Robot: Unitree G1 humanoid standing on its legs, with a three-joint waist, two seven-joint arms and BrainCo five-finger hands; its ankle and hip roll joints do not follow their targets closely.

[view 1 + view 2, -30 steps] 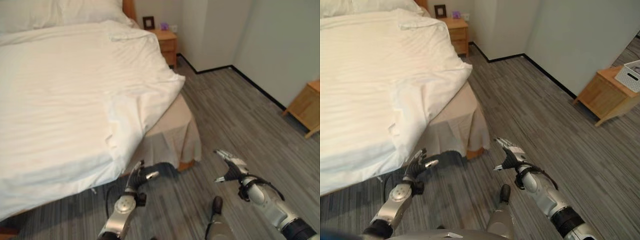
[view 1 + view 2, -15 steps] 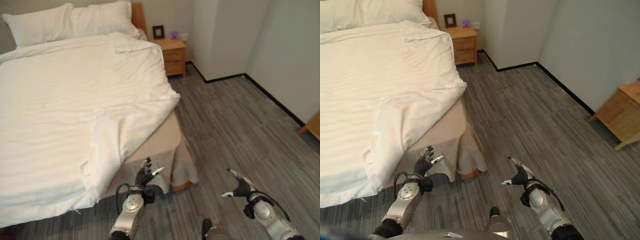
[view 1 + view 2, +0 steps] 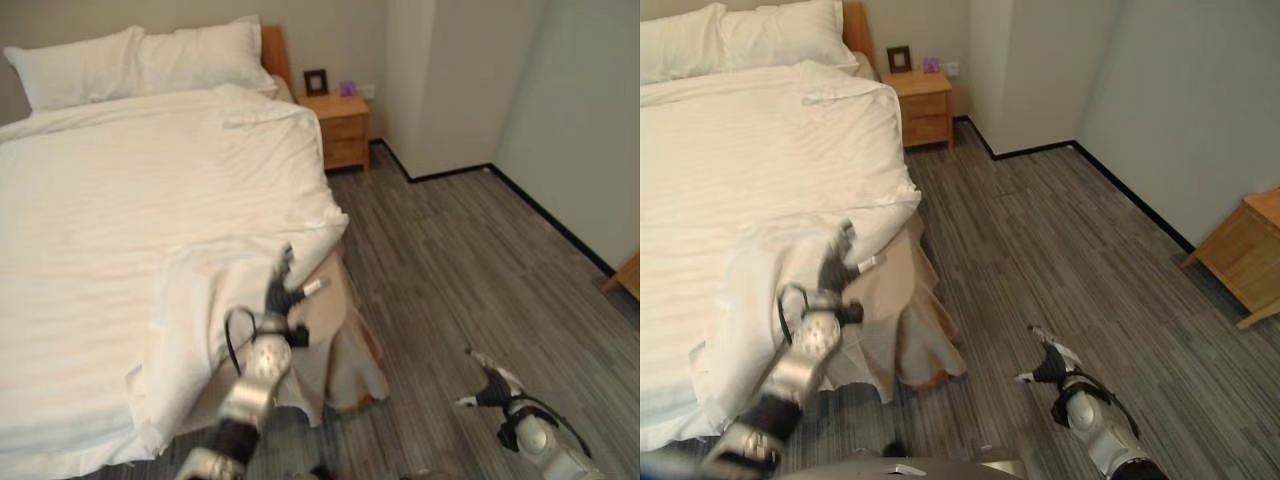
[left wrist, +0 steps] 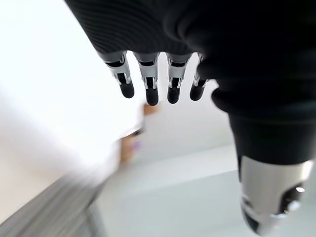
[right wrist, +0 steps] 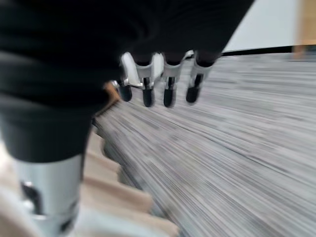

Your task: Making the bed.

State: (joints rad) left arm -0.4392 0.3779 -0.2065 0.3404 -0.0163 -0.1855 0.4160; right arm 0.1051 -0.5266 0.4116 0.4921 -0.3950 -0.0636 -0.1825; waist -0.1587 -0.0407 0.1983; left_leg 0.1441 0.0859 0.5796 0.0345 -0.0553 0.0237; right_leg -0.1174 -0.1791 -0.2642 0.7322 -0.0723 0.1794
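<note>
A white duvet (image 3: pixel 130 210) covers the bed, and its near right corner (image 3: pixel 200 310) is folded back and rumpled, baring the beige bed skirt (image 3: pixel 345 340). Two white pillows (image 3: pixel 140 55) lie at the head. My left hand (image 3: pixel 280 295) is raised in front of that rumpled corner with straight fingers (image 4: pixel 148 81), holding nothing. My right hand (image 3: pixel 495 385) hangs low over the floor to the right of the bed, its fingers (image 5: pixel 168 81) relaxed and empty.
A wooden nightstand (image 3: pixel 340 125) with a small frame stands beside the bed's head. A wall corner (image 3: pixel 440 90) juts out past it. Another wooden cabinet (image 3: pixel 1245 250) stands at the far right. Grey striped floor (image 3: pixel 470 260) runs along the bed.
The camera has tilted up, bringing the pillows into view. My left hand has risen from near the floor up to the duvet's folded corner. My right hand has sunk lower in the picture.
</note>
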